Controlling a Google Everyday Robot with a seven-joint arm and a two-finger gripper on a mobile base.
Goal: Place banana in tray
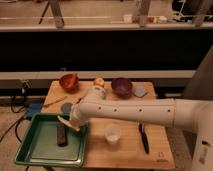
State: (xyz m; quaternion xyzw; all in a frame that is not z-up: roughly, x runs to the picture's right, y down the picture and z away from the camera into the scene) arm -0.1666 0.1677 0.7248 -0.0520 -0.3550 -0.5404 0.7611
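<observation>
The green tray (35,150) lies at the front left, beside the wooden board. My gripper (71,121) reaches in from the right on a white arm and hangs over the tray's upper right corner. It is part open, and a pale finger sticks out to the left above the tray floor. I cannot tell where the banana is. A dark brown bar (62,134) lies inside the tray, just below the pale finger.
On the wooden board (125,150) stand an orange bowl (68,81), a round fruit (99,81), a purple bowl (121,86), a grey-blue pad (139,90), a grey disc (65,106), a white cup (112,133) and a black tool (144,138).
</observation>
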